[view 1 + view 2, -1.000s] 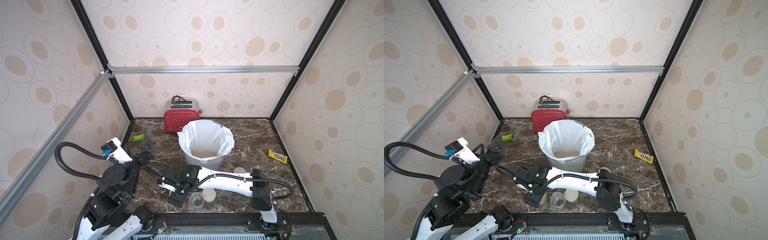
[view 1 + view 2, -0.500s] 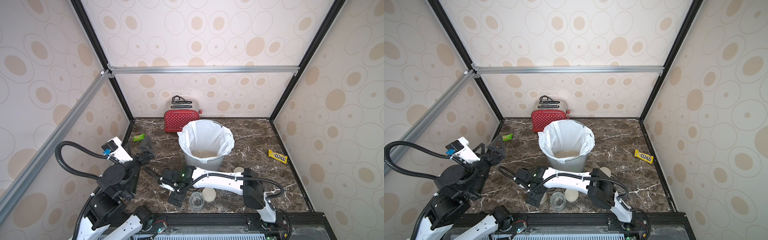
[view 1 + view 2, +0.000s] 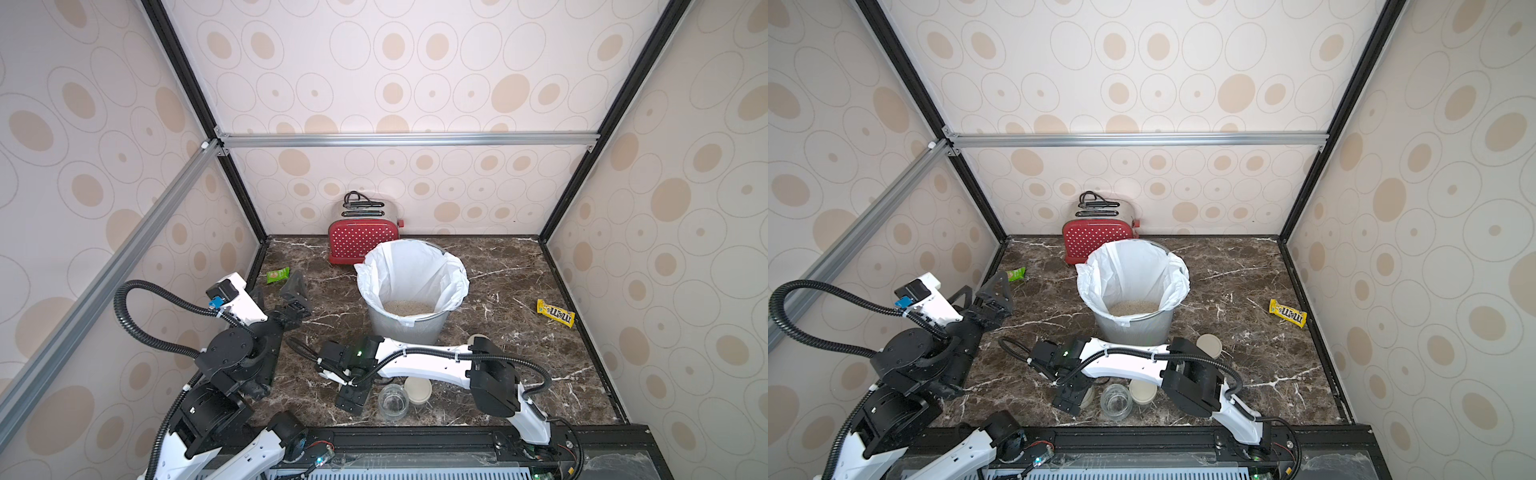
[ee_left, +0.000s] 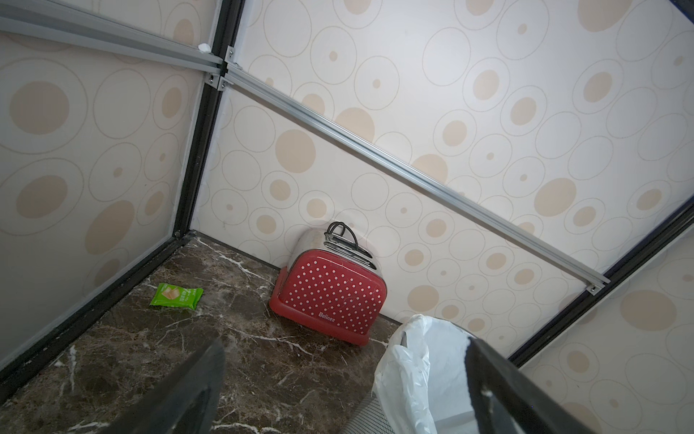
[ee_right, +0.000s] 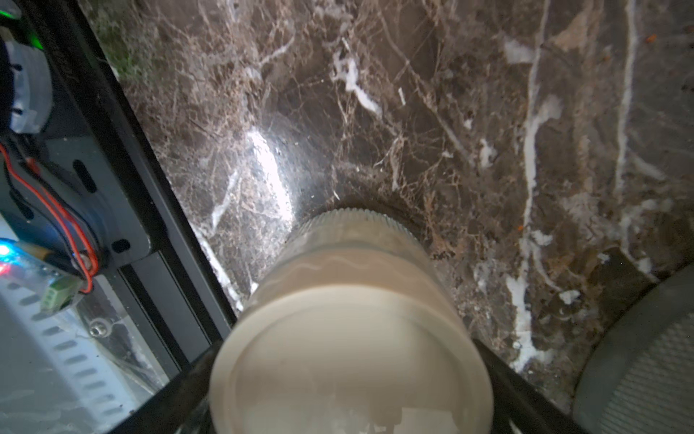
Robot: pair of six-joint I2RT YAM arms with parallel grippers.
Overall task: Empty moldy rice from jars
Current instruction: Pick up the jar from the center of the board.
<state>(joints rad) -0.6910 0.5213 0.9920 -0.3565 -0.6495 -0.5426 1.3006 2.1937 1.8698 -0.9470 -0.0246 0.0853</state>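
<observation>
A jar [image 5: 349,297] packed with pale rice stands near the table's front edge. My right gripper [image 5: 347,357] reaches down over it, and its fingers [image 5: 499,364] flank the jar's cream top without a visible squeeze. In both top views the right gripper [image 3: 352,398] [image 3: 1071,399] hides most of this jar. Beside it stands an empty, lidless jar [image 3: 392,401] [image 3: 1116,401]. Rice [image 3: 409,307] [image 3: 1133,307] lies in the bottom of the lined grey bin [image 3: 407,330] [image 3: 1133,330]. My left gripper [image 3: 276,293] [image 3: 982,291] [image 4: 343,347] hangs open and empty at the left, off the table.
Two loose cream lids lie near the empty jar [image 3: 1143,390] and by the right arm's elbow [image 3: 1208,345]. A red toaster [image 3: 363,245] stands at the back. A green packet [image 3: 277,275] lies back left and a yellow candy bag [image 3: 555,313] at the right.
The right arm's elbow has swung to the left, closer to the bin, while its gripper stays over the jar at the front. The left arm has not moved.
</observation>
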